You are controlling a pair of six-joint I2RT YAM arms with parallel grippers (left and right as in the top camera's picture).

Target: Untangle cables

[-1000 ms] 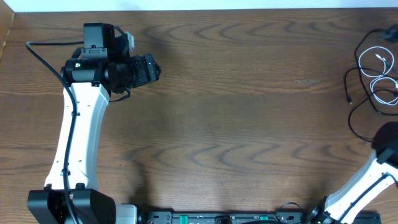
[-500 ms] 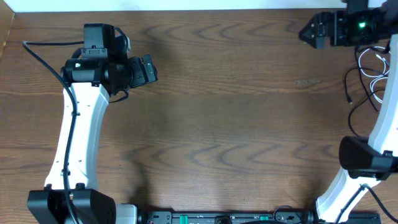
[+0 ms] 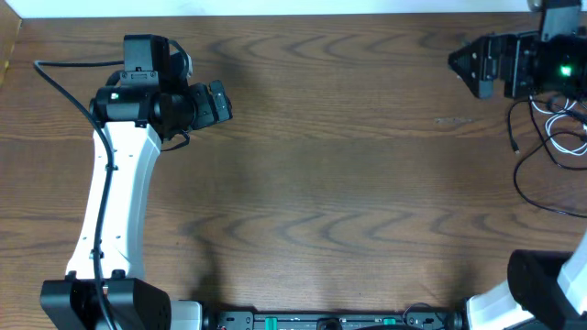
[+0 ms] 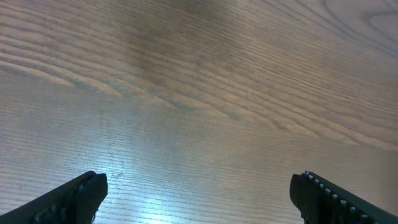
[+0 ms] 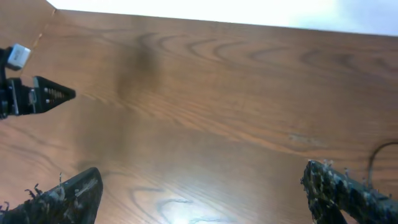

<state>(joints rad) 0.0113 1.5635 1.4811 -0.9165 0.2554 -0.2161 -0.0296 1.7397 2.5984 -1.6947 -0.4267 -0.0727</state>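
The black cable (image 3: pixel 516 179) and the white cable (image 3: pixel 558 128) lie looped together at the table's far right edge, partly hidden under my right arm. My right gripper (image 3: pixel 463 62) is open and empty, pointing left, up and to the left of the cables. In the right wrist view its jaws (image 5: pixel 202 180) are wide apart over bare wood, with a bit of black cable (image 5: pixel 376 152) at the right edge. My left gripper (image 3: pixel 222 101) is open and empty at the far left, well away from the cables; the left wrist view shows its jaws (image 4: pixel 199 186) over bare table.
The wooden table (image 3: pixel 330 183) spans the view, with its back edge against a white strip. A thick black arm cable (image 3: pixel 64 87) runs along my left arm. My left gripper also shows in the right wrist view (image 5: pixel 31 96).
My right gripper has risen and moved left from the back right edge, above the cables, then shifted slightly right and down. My left gripper barely turned.
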